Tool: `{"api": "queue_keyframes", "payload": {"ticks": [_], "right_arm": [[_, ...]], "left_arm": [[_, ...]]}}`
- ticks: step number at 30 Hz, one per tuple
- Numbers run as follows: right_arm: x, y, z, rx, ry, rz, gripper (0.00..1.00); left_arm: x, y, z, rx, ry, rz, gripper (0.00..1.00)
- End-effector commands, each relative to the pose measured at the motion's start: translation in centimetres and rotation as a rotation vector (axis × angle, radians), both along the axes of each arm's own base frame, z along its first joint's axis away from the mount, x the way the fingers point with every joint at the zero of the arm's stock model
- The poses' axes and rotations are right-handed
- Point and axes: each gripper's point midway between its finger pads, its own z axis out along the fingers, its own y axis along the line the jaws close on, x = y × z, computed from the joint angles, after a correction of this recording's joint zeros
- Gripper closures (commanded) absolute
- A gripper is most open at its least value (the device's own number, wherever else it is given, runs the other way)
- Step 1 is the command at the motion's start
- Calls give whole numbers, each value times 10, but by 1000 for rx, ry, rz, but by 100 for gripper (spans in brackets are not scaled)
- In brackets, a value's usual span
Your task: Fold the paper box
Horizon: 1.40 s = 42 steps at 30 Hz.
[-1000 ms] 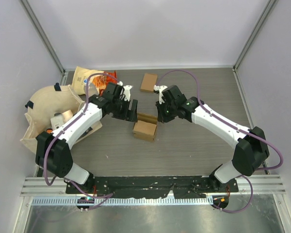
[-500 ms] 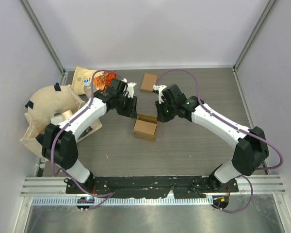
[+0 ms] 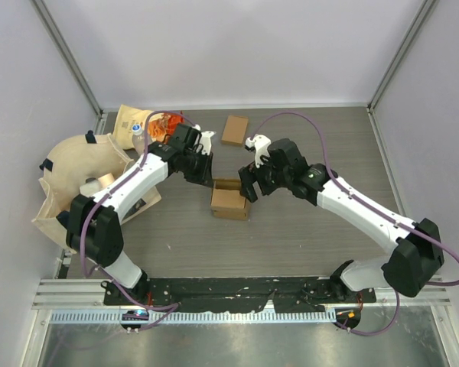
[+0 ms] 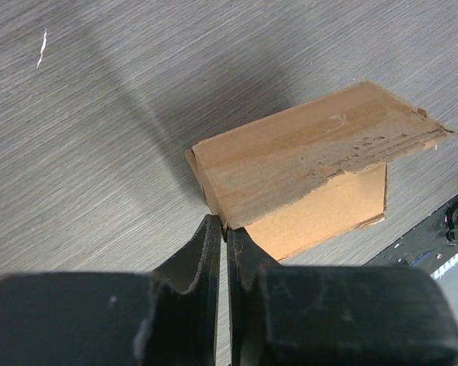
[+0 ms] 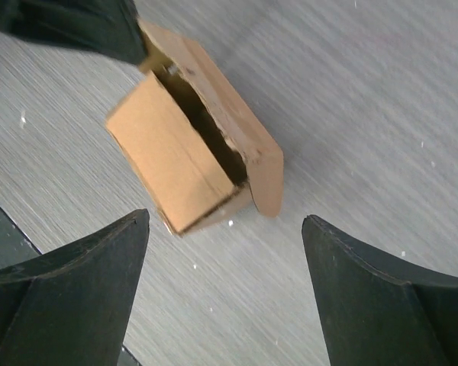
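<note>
Jaws block the far side of the paper box; near side unobstructed.

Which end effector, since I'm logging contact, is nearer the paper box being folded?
Left. The left end effector is pinched shut at the paper box's corner; the right end effector hangs open over it, not touching.

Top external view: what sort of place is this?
Likely a lab robot cell: a grey table enclosed by white panels, the left arm and right arm bolted to a metal rail, and practice items like the paper box and cloth bag.
</note>
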Motion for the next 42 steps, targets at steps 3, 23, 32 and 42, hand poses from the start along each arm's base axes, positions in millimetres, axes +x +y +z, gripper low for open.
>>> {"api": "queue_keyframes", "payload": {"ticks": [3,23,32,42], "right_arm": [[18,20,36,105,-69,-19,30],[-109,79,-40,175,73,108,79],[-62,65,-50,246,-59,-197,99],[-28,75,-59,334,-98,-378,99]], "left_arm": [[-1,-5,22,-29,-6,-15,93],[-18,-13,20,-25,83,-6,97],[-29,-13,20,-6,112,-34,100],[-54,-21,23,-32,192,-121,100]]}}
